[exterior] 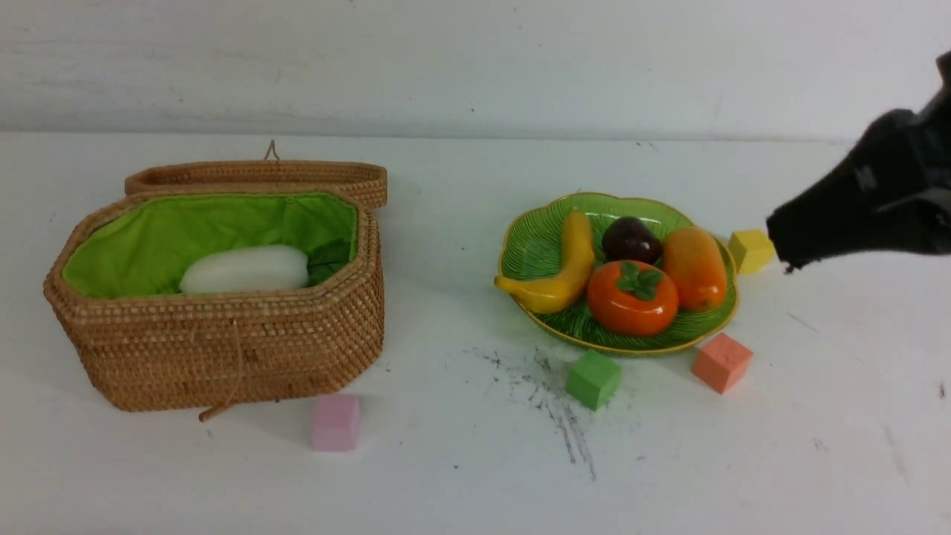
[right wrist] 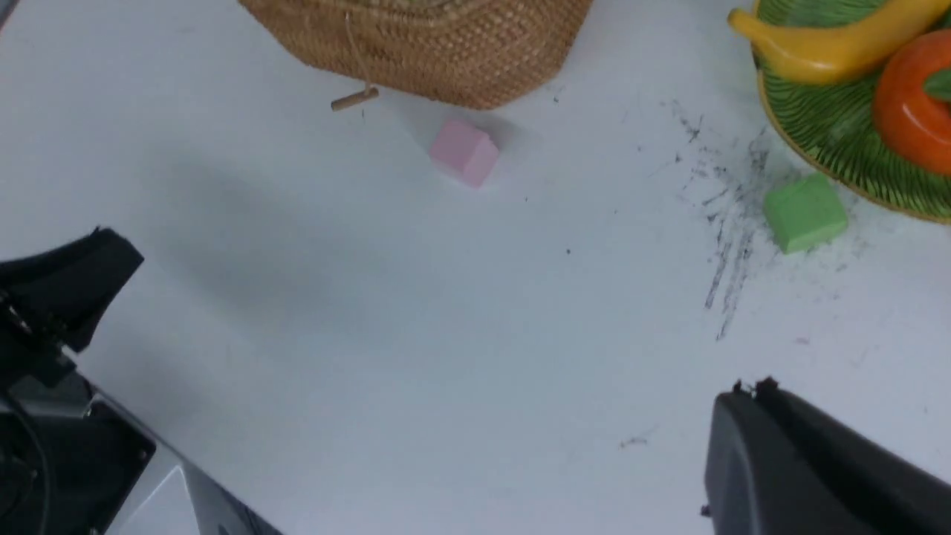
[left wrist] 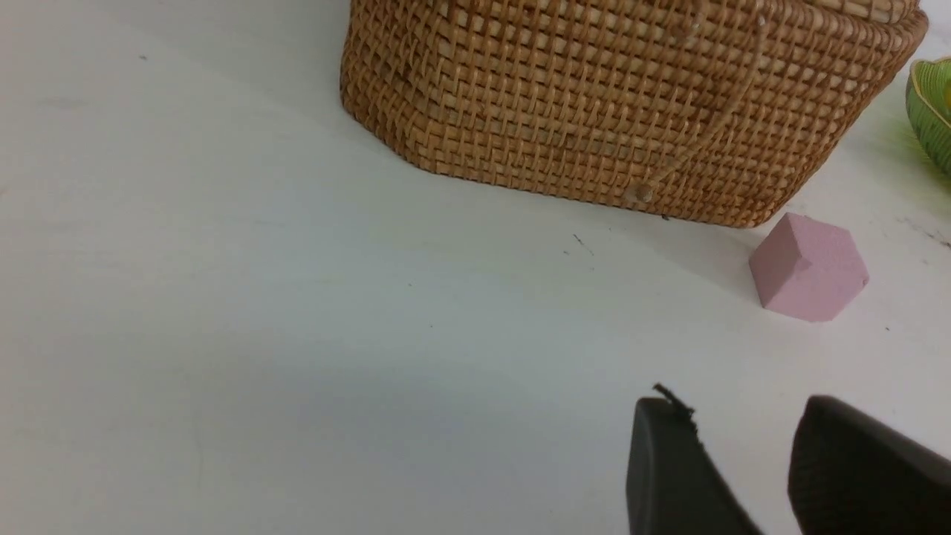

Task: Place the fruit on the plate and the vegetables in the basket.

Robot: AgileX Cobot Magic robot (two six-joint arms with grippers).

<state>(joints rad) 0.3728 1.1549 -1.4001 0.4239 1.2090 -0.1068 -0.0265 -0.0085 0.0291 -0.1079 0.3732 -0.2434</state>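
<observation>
From my remote station, the front view showed the sorting apparently complete: the banana [exterior: 565, 267], the dark round fruit [exterior: 630, 239], the mango [exterior: 694, 267] and the persimmon [exterior: 632, 298] all lay on the green scalloped plate [exterior: 532, 253], which sat at about three o'clock from the wicker basket [exterior: 223, 349]. The white radish [exterior: 245, 269] lay inside that basket on its green lining, leaves toward three o'clock; I could make out no other vegetable there, the basket floor being partly hidden. The right gripper [exterior: 787, 253] hung off the plate's two o'clock edge, just beside the yellow cube [exterior: 751, 250], jaws clenched on nothing. The left gripper [left wrist: 743, 446], seen only through its own wrist camera, stood part-way parted and empty over bare table, at roughly seven o'clock from the pink cube [left wrist: 808, 267]. The green cube [exterior: 593, 379] and orange cube [exterior: 721, 362] lay at the plate's six and five o'clock. I judged the step to be retreat after the last placement; the next move called only for parking both arms clear.
</observation>
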